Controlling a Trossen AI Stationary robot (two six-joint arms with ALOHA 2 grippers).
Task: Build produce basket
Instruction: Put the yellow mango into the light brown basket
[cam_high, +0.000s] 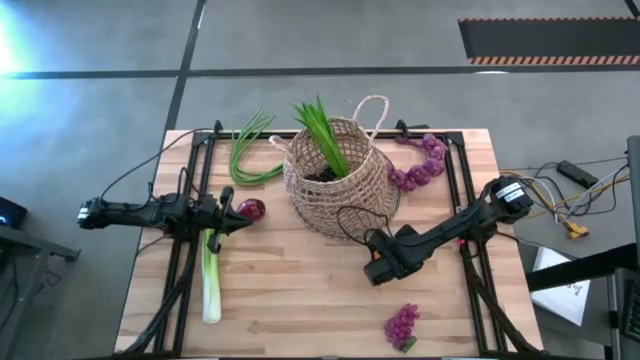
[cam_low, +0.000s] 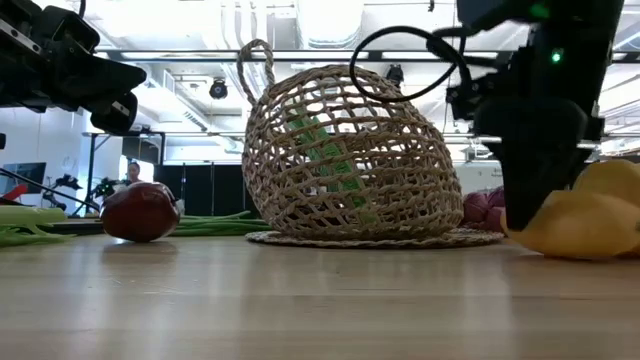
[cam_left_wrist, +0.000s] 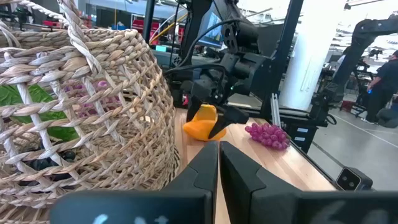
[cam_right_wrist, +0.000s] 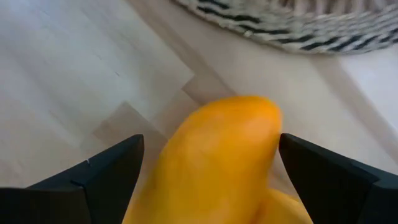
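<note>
The tan wicker basket (cam_high: 340, 180) sits tipped on a flat woven disc (cam_low: 370, 238), with green stalks (cam_high: 322, 135) sticking out of its mouth. My right gripper (cam_right_wrist: 211, 155) is open and low over a yellow pepper (cam_right_wrist: 217, 168), one finger on each side of it; the pepper (cam_low: 580, 225) rests on the table. My left gripper (cam_left_wrist: 219, 165) is shut and hovers above and left of the dark red onion (cam_high: 251, 209). The leek (cam_high: 210, 280), more green stalks (cam_high: 250, 152), a grape bunch and a string of purple bulbs lie on the table. My right gripper comes at the yellow pepper from above, slanting down, its fingers (cam_right_wrist: 112, 165) standing on either side of the pepper's rounded end (cam_right_wrist: 249, 118). I cannot tell whether the fingers touch it. The pepper lies on the table.
A dark frame rail (cam_high: 195, 180) runs along the table's left and right sides and its far edge. The near middle of the wooden table (cam_high: 300, 300) is bare. Cables (cam_high: 570, 200) lie off the table's right edge. People stand in the room behind.
</note>
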